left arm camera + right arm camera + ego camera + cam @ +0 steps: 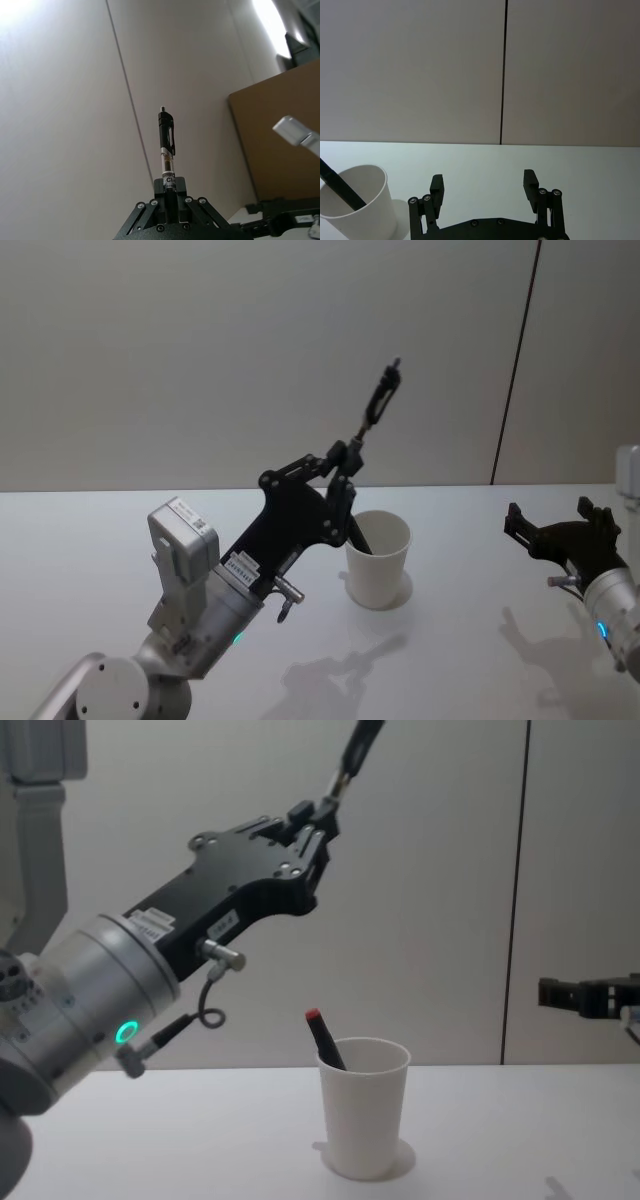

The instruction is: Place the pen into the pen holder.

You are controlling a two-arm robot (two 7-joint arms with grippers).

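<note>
- The left gripper (345, 458) is held up above the white tabletop (110, 530), over the left side of the pen holder. Its fingers (180, 187) are clamped tight on the lower end of the pen.
- The pen (378, 405), a slim black click pen with a clear barrel section and a pocket clip, sticks out of the fingers, slanting up and to the right, well clear of the cup's rim.
- The pen holder (380, 565), a plain white tapered paper cup with a rolled rim, stands upright near the middle of the tabletop, between the two arms.
- A second pen (324, 1040), black with a red end, leans inside the cup against its left rim, red end poking out above it.
- The right gripper (552, 522) hovers at the tabletop's right side, well apart from the cup, with its fingers (437, 184) spread wide and nothing between them.
</note>
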